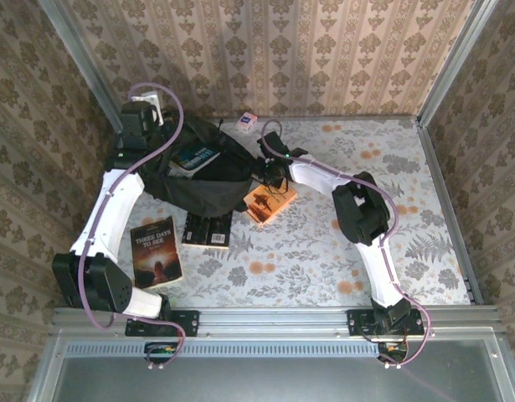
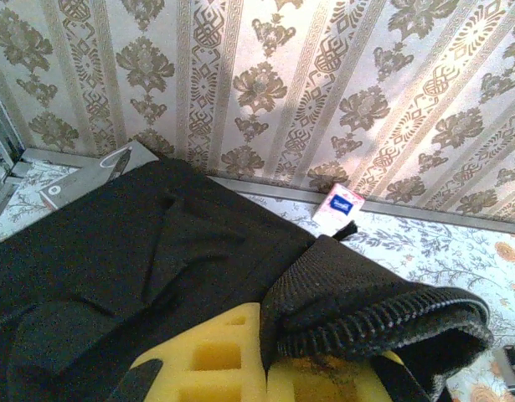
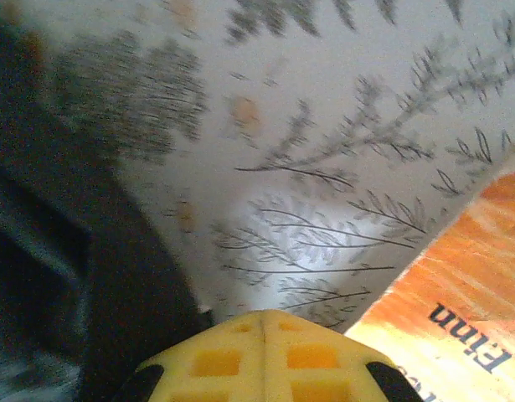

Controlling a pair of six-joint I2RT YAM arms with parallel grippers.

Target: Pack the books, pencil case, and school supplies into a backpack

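Two hands are closed: the left hand pinches the backpack at the worktop's far left. Near-left, the dark book reads "THREE DAYS TO SEE". The orange book, cut off, shows "Finn" beside the empty right hand.

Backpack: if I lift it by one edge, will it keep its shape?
Probably floppy: the backpack lies slumped and creased on the table, so it should sag. Its padded mesh rim looks thicker, likely a firmer hold. The book in its opening probably adds weight.
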